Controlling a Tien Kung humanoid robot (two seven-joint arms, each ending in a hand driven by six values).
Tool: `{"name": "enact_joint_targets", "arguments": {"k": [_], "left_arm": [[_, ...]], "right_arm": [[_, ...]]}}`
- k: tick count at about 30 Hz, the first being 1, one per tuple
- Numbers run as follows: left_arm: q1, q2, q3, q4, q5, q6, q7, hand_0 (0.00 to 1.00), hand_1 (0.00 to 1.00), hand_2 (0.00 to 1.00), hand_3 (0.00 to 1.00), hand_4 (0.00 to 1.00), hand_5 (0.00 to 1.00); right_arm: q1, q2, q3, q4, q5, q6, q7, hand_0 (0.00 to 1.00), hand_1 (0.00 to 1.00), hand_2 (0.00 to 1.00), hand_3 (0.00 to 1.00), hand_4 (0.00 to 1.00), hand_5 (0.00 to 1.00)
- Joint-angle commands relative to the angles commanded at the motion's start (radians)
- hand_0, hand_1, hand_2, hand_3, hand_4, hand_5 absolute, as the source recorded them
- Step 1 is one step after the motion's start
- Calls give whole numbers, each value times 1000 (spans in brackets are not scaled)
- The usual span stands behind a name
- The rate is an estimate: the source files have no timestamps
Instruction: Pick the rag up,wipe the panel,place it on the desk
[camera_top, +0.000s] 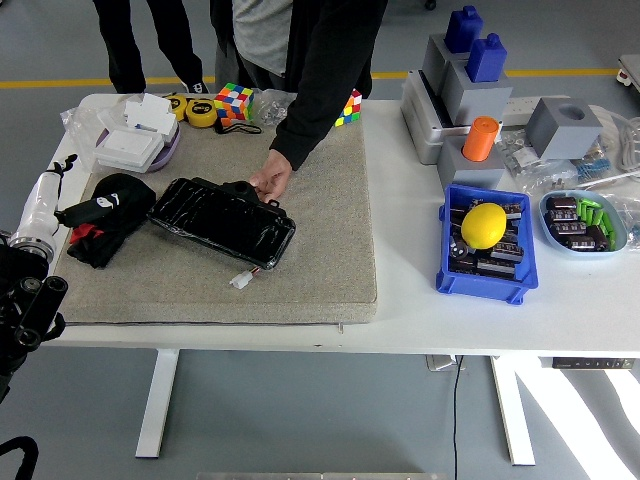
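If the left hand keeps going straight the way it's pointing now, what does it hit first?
Most likely the black rag. The left hand reaches in from the left edge and points right across the grey mat, already at the rag. Beyond it lies the black panel, which a person's hand steadies. Contact is unclear.

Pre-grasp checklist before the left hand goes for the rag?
1. Rag reachable, on the mat at its left end: ok.
2. Left hand holds nothing, low at the table's left edge, not over the rag: ok.
3. Panel flat on the mat beside the rag: ok.
4. Panel free of people: not ok, person's hand grips its far edge.
5. Right hand position: cannot tell, out of view.
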Motion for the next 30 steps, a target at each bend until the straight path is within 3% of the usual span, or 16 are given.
{"name": "enact_joint_targets", "arguments": {"k": [5, 6, 7, 11, 12, 17, 18, 23, 24, 29, 30], "left_arm": [[-8, -10, 16, 10, 2, -3, 6, 886, 889, 874, 910, 998, 342], [-13, -13, 19, 17, 2, -3, 7, 849, 828, 823, 849, 998, 313], [-16, -14, 20, 22, 2, -1, 7, 849, 828, 823, 849, 998, 313], [-35, -20, 14, 68, 12, 15, -2, 849, 828, 823, 849, 998, 313], [-38, -21, 12, 77, 13, 17, -4, 770, 735, 736, 791, 875, 177], [-50, -24, 7, 109, 17, 28, -12, 770, 735, 736, 791, 875, 177], [-52, -25, 7, 111, 17, 29, -13, 617, 616, 607, 694, 812, 119], [-62, -31, 4, 131, 28, 26, -10, 617, 616, 607, 694, 812, 119], [-63, -31, 3, 133, 30, 26, -10, 469, 423, 498, 606, 679, 25], [-69, -34, -1, 147, 11, 32, -35, 469, 423, 498, 606, 679, 25], [-70, -34, -1, 147, 7, 33, -40, 343, 331, 412, 555, 507, 2]], "right_arm": [[0, 0, 6, -1, -3, 0, 0, 559, 569, 501, 524, 893, 389], [-1, 0, 9, -1, -5, -1, 0, 559, 570, 501, 524, 893, 390], [-1, 0, 10, -1, -6, -1, 0, 559, 570, 501, 524, 893, 390], [-1, 1, 8, -1, -5, -1, 0, 559, 570, 501, 524, 893, 390], [-1, 1, 6, 0, -3, -1, 0, 559, 569, 501, 523, 894, 391], [1, 2, 1, 1, 0, -1, 0, 559, 569, 501, 523, 894, 391], [1, 2, 1, 1, 0, -1, 0, 559, 569, 501, 523, 894, 392], [3, 0, 0, 2, 2, -2, 1, 559, 569, 501, 523, 894, 392], [3, 0, -1, 2, 2, -2, 1, 559, 569, 501, 523, 894, 392], [4, 1, -6, 3, 5, -2, 2, 559, 569, 501, 523, 894, 392], [3, 1, -7, 4, 5, -2, 2, 559, 568, 501, 522, 894, 392]]}}
